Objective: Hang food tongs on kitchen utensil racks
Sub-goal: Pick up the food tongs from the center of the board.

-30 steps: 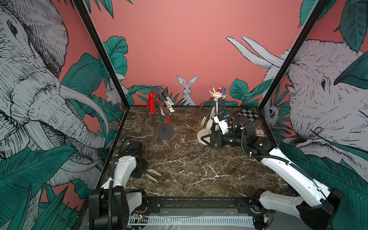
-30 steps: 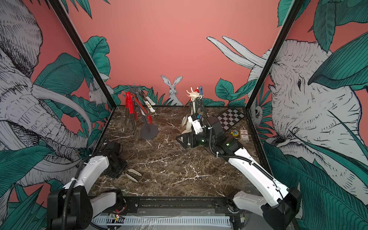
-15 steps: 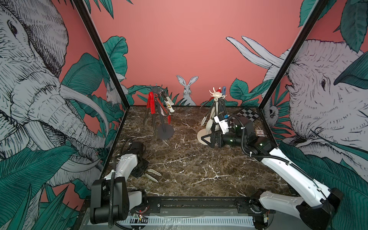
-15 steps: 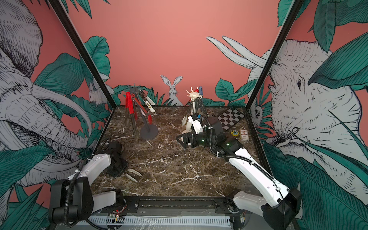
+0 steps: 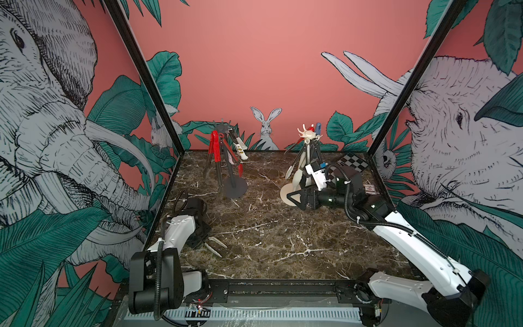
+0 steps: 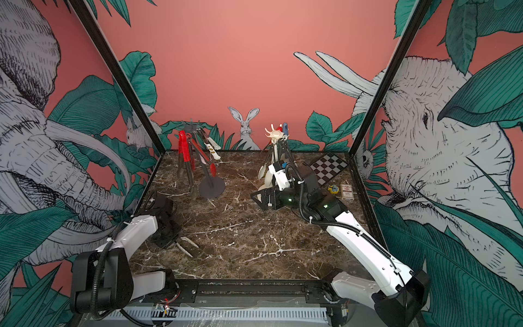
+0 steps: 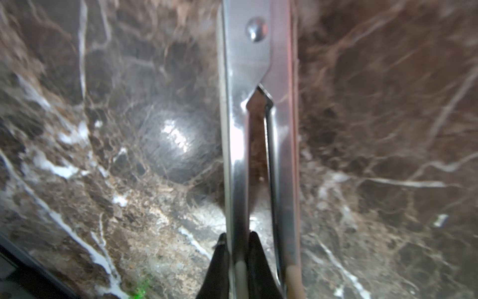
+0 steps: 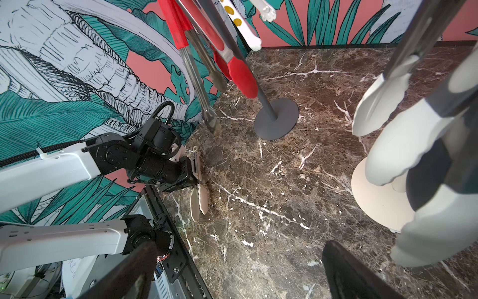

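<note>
Grip check: left claw (image 7: 238, 255) is clenched on one metal arm of the cream-tipped tongs (image 8: 198, 190), down near where the cream tip starts. The second arm lies free beside it. Tongs look flat on the worktop (image 5: 268, 235), close to the left edge, toward the front-left corner. Long axis runs diagonally: tips (image 5: 216, 247) point out toward the front middle. The hinge end sits back toward the left edge, hidden under the wrist in both top views. Right wrist view shows a small hanging loop (image 8: 195, 149) at that hinge end, on the far side of the claw from the tips.

Key relation: dark grey rack (image 5: 236, 191) stands toward the back edge from the left claw, slightly toward centre, well apart. Left arm is clearly the nearer one. The rack's hook crown sits high above the worktop, already carrying red tongs (image 5: 215, 147) and others. Cream rack (image 5: 307, 134) is back-right, also loaded. Right claw (image 5: 293, 196) is spread wide, empty, held high beside that rack.

My read: lift, then bring the loop end up to a free hook. Grip is far from the loop and on one arm only, so expect the tongs to pivot or spring.

Surface: glossy dark brown marble pattern, hard, likely slippery. Room: pink jungle-mural walls (image 5: 254, 70) close in on three sides. Checkerboard (image 6: 328, 168) sits in the back-right corner.
</note>
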`<action>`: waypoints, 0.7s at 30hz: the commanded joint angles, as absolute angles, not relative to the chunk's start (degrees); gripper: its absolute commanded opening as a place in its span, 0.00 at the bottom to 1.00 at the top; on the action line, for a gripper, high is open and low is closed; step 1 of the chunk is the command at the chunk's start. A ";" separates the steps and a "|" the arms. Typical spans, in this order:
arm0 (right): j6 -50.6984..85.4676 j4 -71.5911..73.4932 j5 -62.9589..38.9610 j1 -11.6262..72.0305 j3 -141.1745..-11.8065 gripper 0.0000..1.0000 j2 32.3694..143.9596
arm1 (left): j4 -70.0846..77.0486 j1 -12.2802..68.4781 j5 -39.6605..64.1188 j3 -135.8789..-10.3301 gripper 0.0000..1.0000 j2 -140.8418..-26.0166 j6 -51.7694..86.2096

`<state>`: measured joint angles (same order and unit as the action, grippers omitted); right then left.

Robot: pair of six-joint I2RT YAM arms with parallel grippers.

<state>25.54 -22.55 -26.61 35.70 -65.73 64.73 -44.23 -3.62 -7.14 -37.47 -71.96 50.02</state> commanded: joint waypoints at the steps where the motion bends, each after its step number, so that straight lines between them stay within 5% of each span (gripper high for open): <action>1: 26.11 -21.40 -26.67 35.42 -65.31 0.99 63.29 | -47.14 -3.56 -10.04 -40.53 0.00 -71.28 46.39; 16: 25.86 -21.04 -25.99 35.43 -65.63 0.99 63.08 | -50.17 -3.70 -17.35 -50.96 0.00 -63.66 29.20; 21: 25.59 -21.09 -26.28 35.47 -66.11 0.99 63.36 | -49.16 -5.73 -12.23 -55.45 0.00 -62.43 18.10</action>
